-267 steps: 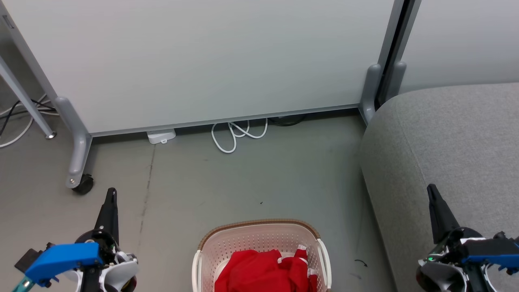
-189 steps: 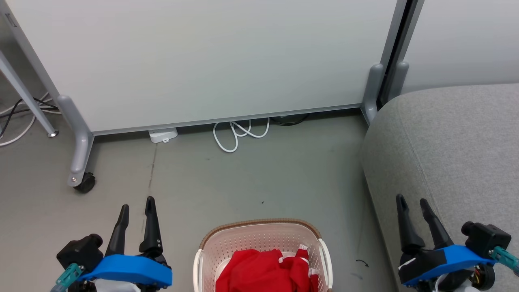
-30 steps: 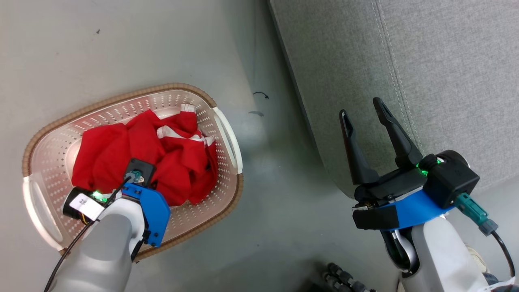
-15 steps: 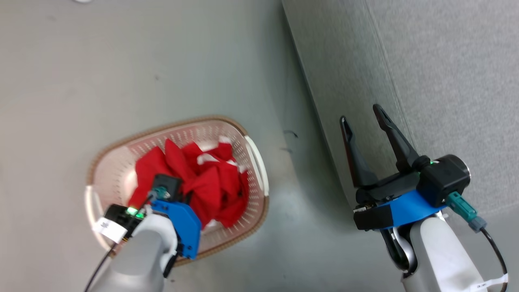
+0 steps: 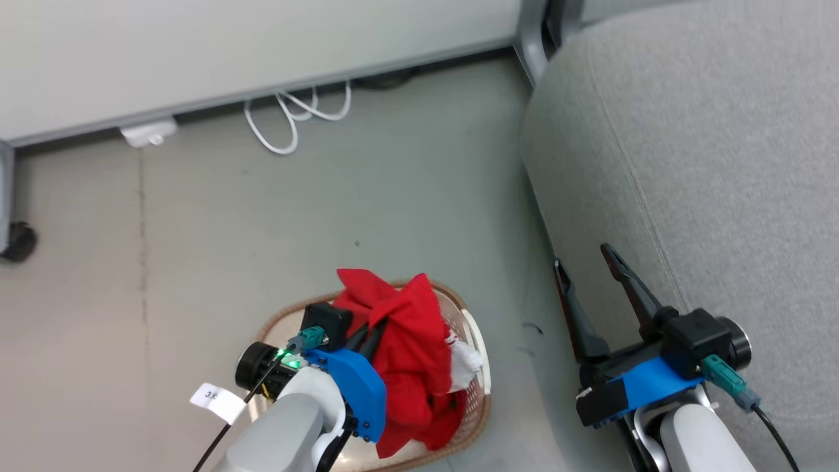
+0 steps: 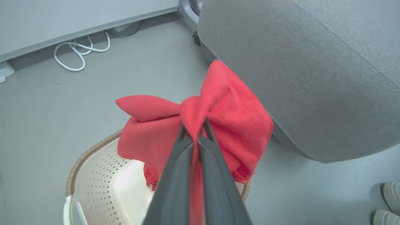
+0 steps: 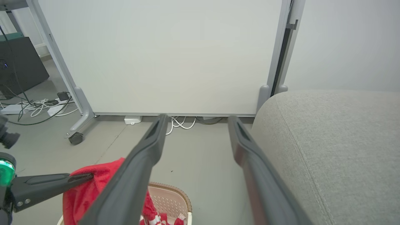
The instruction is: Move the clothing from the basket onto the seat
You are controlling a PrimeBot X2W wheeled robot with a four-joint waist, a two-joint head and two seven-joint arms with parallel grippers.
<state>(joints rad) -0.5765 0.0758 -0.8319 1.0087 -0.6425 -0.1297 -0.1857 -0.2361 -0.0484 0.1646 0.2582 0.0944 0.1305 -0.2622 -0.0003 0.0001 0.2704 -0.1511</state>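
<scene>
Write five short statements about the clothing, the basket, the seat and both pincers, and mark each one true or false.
1. The left pincer is shut on red clothing. True.
2. The right pincer holds a garment. False: it is open and holds nothing, next to the seat's edge.
3. The gripped clothing bunches up above the rim of the basket. True.
4. Red clothing lies on the seat. False: the clothing is at the basket, in the left pincer's grip.
5. The basket stands on the seat. False: it stands on the floor beside the seat.
</scene>
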